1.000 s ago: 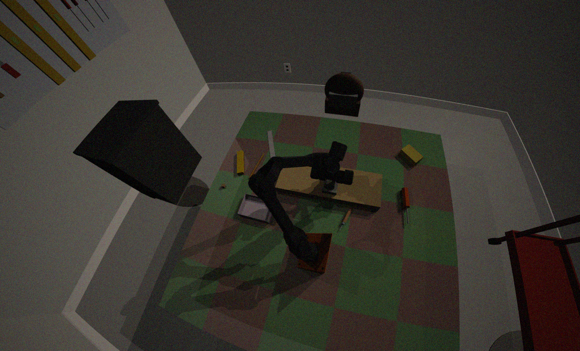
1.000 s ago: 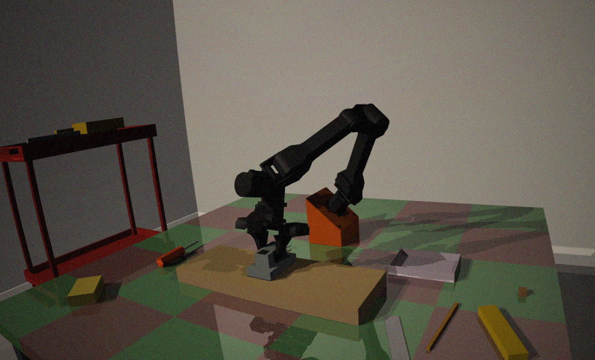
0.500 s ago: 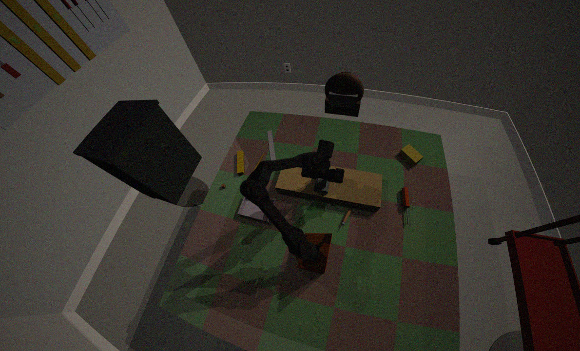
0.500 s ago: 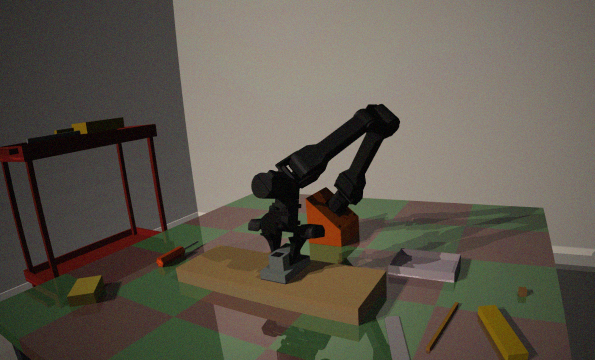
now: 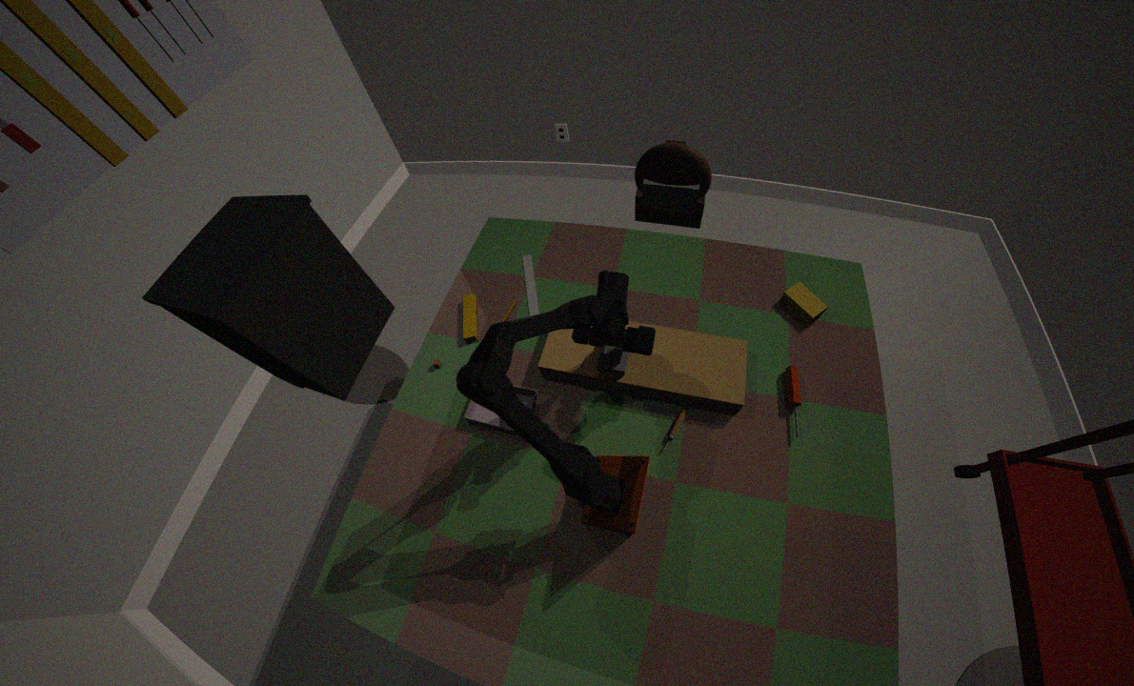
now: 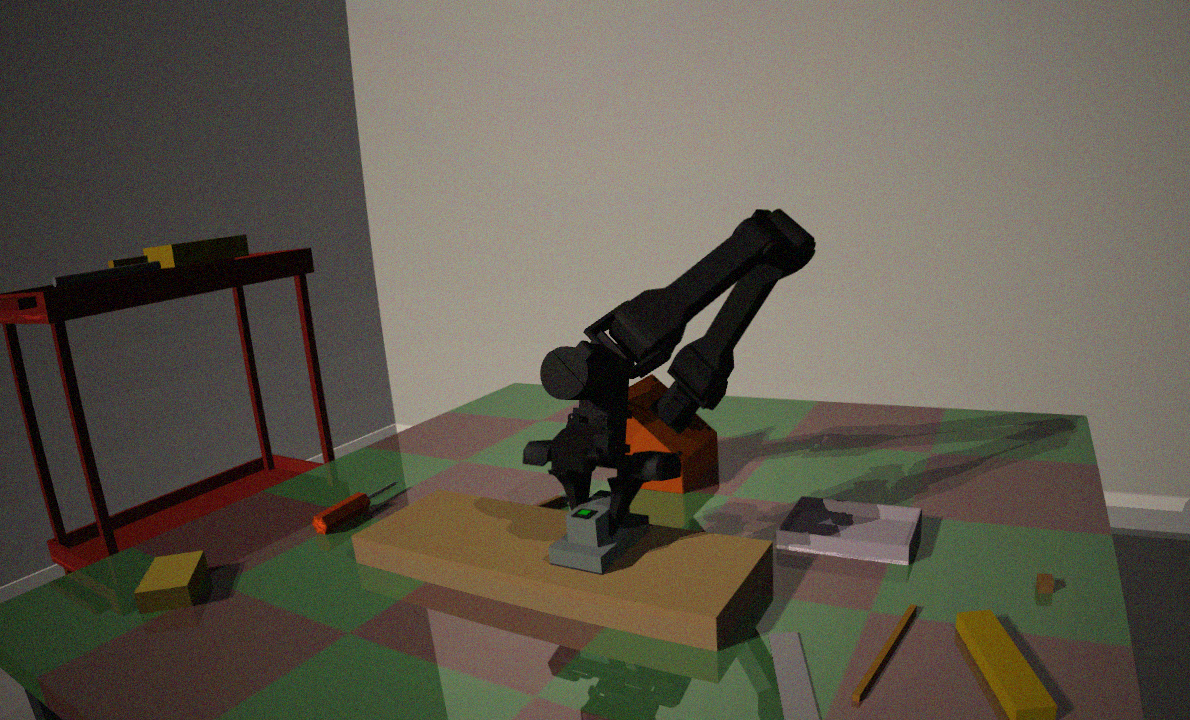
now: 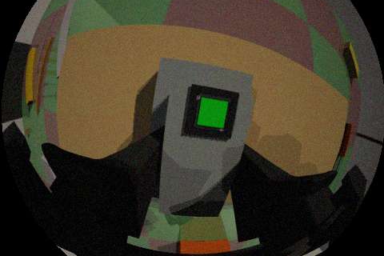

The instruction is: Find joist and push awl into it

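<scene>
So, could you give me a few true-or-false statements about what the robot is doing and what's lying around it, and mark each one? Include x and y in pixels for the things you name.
1. The little screen on the grey stud finder (image 6: 588,537) (image 7: 204,152) glows green. True.
2. The robot's jaws (image 6: 601,501) are empty. False: they are closed on the stud finder.
3. The stud finder is in the tray (image 6: 859,557). False: it is on the tan floor panel (image 5: 690,362) (image 6: 456,537) (image 7: 100,88).
4. The yellow block (image 5: 803,302) (image 6: 171,582) (image 7: 351,61) stands on top of the panel. False: it sits apart from the panel, on the green and brown checks.
5. The red-handled screwdriver (image 5: 793,386) (image 6: 341,513) (image 7: 347,140) lies beside the panel, not on it. True.
</scene>
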Motion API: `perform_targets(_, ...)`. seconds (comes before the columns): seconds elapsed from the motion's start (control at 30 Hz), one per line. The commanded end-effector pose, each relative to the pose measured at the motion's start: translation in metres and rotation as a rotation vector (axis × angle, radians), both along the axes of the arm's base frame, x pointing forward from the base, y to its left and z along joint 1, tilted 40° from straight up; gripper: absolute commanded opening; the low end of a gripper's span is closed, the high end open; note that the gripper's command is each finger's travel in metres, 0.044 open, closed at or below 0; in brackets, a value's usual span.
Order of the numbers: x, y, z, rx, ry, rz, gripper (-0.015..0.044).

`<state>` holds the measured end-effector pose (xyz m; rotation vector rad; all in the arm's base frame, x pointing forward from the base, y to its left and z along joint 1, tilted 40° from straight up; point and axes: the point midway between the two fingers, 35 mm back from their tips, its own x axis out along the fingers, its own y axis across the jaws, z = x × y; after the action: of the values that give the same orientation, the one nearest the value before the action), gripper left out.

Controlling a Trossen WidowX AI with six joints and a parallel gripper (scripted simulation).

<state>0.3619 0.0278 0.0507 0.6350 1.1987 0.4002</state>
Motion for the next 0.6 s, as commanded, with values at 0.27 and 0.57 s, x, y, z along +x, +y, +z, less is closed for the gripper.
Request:
perform_targets(0.27,0.001,0.028,0.024,0.003,-0.001,0.005,0.0000)
perform_targets(0.57,0.002,0.047,0.040,0.004,-0.002,0.005,0.0000)
